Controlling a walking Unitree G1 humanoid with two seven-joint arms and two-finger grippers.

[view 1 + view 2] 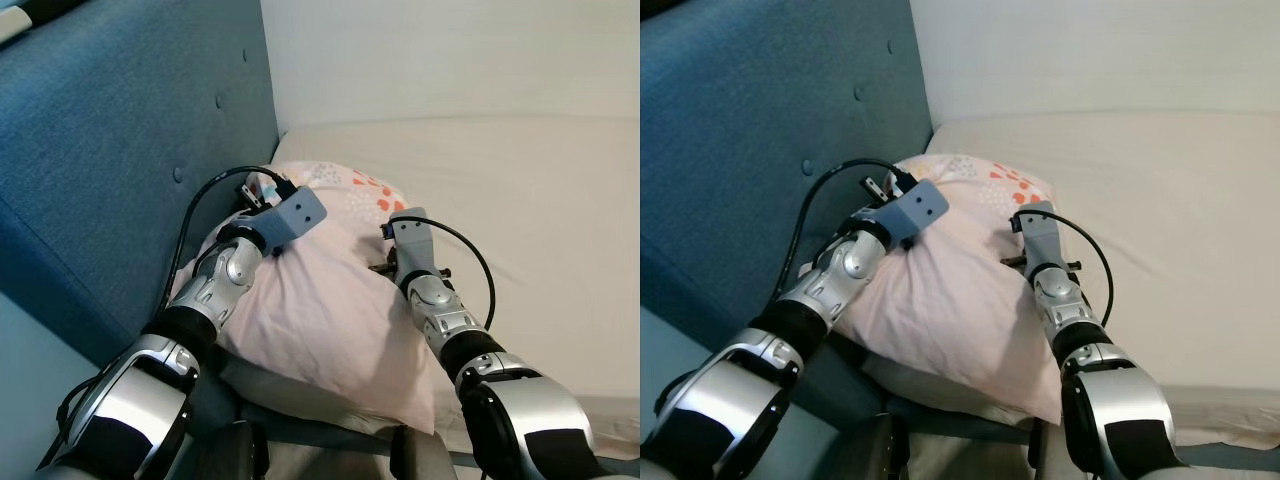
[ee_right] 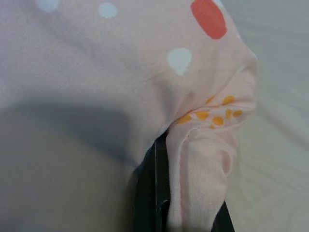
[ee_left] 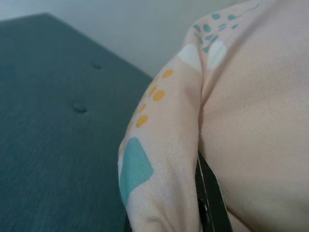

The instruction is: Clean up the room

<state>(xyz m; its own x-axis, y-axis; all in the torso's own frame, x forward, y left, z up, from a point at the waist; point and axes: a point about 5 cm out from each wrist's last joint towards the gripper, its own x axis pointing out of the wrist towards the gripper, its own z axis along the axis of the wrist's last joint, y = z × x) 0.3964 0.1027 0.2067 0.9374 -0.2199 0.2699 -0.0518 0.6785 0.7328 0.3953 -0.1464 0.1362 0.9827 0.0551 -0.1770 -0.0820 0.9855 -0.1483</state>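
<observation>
A pale pink pillow (image 1: pixel 320 300) with coloured dots lies at the head of the bed, against the blue headboard. My left gripper (image 1: pixel 262 188) is at its far left corner, shut on a fold of the fabric (image 3: pixel 164 145); one black finger (image 3: pixel 208 193) shows beside the fold. My right gripper (image 1: pixel 388 207) is at the pillow's far right corner, shut on a bunched edge (image 2: pixel 203 159) with orange dots, the black fingers (image 2: pixel 153 183) pressing it from both sides. The pillow's near end hangs over the bed's edge toward me.
A cream mattress (image 1: pixel 520 200) stretches to the right and ahead. The tufted blue headboard (image 1: pixel 100 170) rises on the left. A white wall (image 1: pixel 450 50) closes the far side. A black cable loops over each forearm.
</observation>
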